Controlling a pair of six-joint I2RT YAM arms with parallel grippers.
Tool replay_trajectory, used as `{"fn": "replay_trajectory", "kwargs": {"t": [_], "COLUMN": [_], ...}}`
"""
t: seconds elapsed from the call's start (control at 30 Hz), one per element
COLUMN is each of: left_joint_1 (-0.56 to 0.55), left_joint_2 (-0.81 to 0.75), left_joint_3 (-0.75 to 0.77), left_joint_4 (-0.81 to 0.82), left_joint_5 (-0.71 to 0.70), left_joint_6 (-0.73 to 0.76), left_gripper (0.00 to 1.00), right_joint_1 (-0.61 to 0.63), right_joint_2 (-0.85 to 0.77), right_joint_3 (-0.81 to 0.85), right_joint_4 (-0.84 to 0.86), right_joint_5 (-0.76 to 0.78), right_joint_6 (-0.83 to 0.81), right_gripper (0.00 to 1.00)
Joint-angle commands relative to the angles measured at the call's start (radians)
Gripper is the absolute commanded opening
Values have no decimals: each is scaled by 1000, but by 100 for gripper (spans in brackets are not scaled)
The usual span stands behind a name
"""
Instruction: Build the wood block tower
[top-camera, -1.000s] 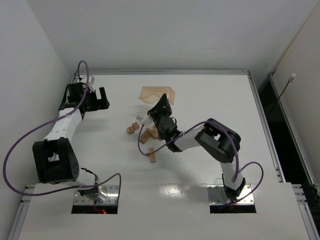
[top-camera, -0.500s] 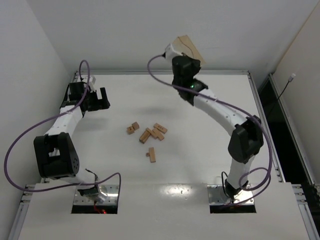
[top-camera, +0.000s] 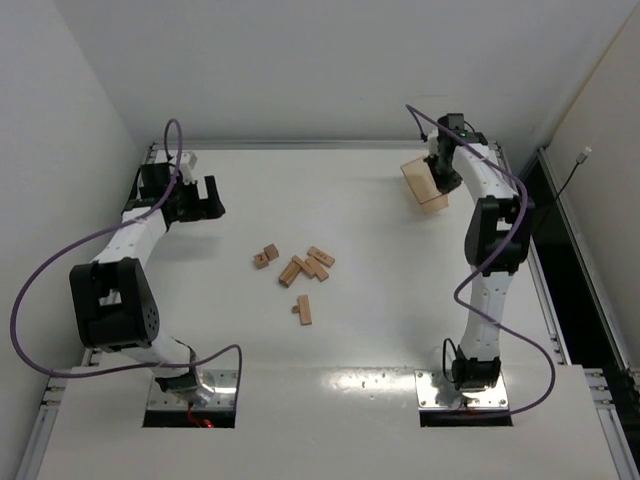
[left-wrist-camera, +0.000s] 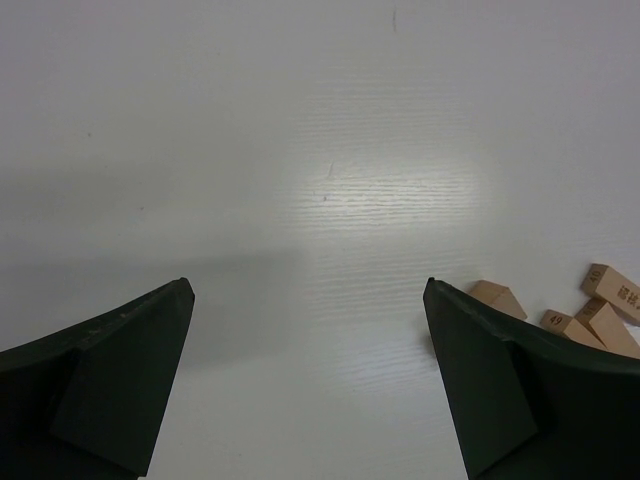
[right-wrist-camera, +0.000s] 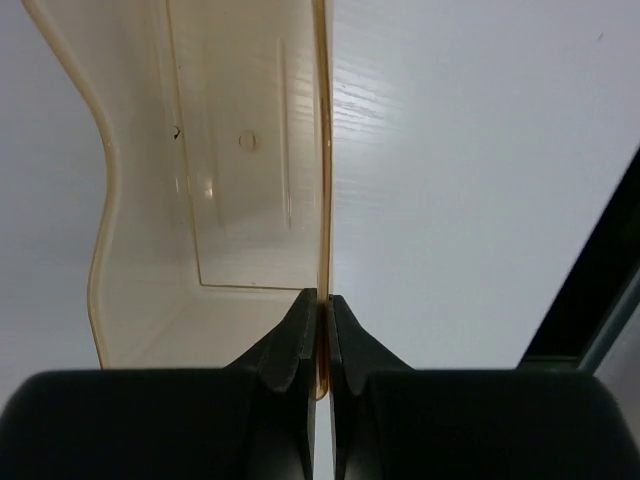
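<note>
The wood blocks (top-camera: 298, 270) lie loose near the middle of the table (top-camera: 400, 330), a little toward its left edge: a pair touching each other on the left, a tight cluster of short bars beside them, and 1 bar alone toward the near edge. None sits on another, so by my reading the tower is not yet begun. They look light, stiff and dry, with flat faces and sharp corners, not fragile, but so small that a careless finger would likely push or spin one instead of gripping it. A sensible hold would be across the narrow width of a bar, at the middle of its long sides, coming straight down. The lone bar seems the easiest first pick, since the clustered ones leave little room for fingers. The left hand (top-camera: 195, 197) hovers near the far left corner, spread wide and holding nothing, the blocks just showing at the right of its wrist view. The right hand (right-wrist-camera: 318, 300) is at the far right corner, its 2 fingers nearly closed on 1 thin wall of a translucent orange-tan tray (right-wrist-camera: 250, 150) that shows nothing inside. Whether the tray touches the table I cannot tell.
</note>
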Motion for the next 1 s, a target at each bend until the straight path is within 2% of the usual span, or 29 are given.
{"fn": "replay_trajectory", "kwargs": {"t": [0.0, 0.3, 0.7, 0.97], "left_joint_1": [11, 11, 0, 0], "left_joint_2": [32, 63, 121, 121], "left_joint_3": [35, 44, 85, 85], "left_joint_4": [26, 26, 6, -3], "left_joint_5": [40, 67, 77, 77], "left_joint_6": [20, 38, 57, 66], "left_gripper": [100, 100, 100, 100], "right_joint_1": [-56, -237, -337, -366], "right_joint_2": [18, 144, 280, 250], "right_joint_3": [139, 253, 299, 299], "right_joint_4": [-27, 57, 56, 27], "right_joint_5": [-157, -224, -323, -419], "right_joint_6": [51, 41, 22, 3], "right_gripper": [0, 0, 1, 54]}}
